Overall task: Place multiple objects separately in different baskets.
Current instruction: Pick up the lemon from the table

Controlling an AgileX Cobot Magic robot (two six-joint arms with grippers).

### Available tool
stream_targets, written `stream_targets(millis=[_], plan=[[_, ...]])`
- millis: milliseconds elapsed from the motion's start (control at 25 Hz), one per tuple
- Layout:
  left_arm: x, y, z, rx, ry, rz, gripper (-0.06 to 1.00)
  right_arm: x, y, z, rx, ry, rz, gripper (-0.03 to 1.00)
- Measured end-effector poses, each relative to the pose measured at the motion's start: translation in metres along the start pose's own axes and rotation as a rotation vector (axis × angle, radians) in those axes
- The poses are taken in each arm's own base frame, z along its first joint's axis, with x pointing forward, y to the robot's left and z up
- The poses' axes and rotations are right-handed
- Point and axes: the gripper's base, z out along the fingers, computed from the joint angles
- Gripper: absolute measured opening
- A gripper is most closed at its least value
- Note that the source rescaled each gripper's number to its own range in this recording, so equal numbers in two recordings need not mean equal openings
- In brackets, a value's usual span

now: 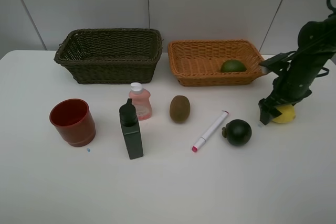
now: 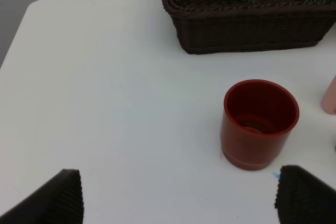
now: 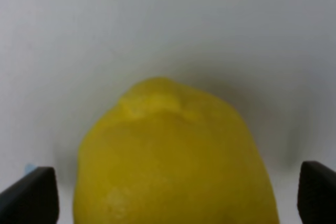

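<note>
A yellow lemon (image 1: 286, 114) sat on the white desk (image 1: 168, 192) at the right edge of the high view, about mid-height. The right pincer (image 3: 170, 200) stood directly over it, jaws wide apart, one dark tip on either side of the fruit, clamped on nothing. In the right wrist view the lemon's nubbed end pointed away from the camera, so its long axis ran along the gap and its narrower width lay across it. The orange basket (image 1: 215, 41), holding a lime (image 1: 233, 66), lay up and left of the lemon. The left pincer (image 2: 184, 198), also spread apart and empty, hung beside the red cup (image 2: 260, 121), well apart from the lemon; the right arm was nearer.
</note>
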Motion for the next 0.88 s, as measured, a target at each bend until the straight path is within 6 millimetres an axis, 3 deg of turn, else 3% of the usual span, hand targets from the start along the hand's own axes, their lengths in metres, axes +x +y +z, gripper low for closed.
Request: stream_targets(millis=[200,240,320,360,880], plan=[[0.0000,0.0000,0.0000,0.000,0.000,0.000,0.95,-0.0003,0.0003,0.0000,-0.003,-0.004,0.005,0.94],[0.0000,0.0000,0.0000,0.000,0.000,0.000,0.95,-0.0006,0.0005,0.0000,-0.006,-0.006,0.009,0.88],[0.0000,0.0000,0.0000,0.000,0.000,0.000,0.95,-0.0008,0.0007,0.0000,-0.008,-0.009,0.013,0.62],[0.0000,0.0000,0.0000,0.000,0.000,0.000,0.95,-0.0009,0.0008,0.0000,-0.009,-0.009,0.014,0.56],[0.0000,0.0000,0.0000,0.000,0.000,0.000,0.95,-0.0009,0.0008,0.0000,-0.009,-0.009,0.014,0.57]])
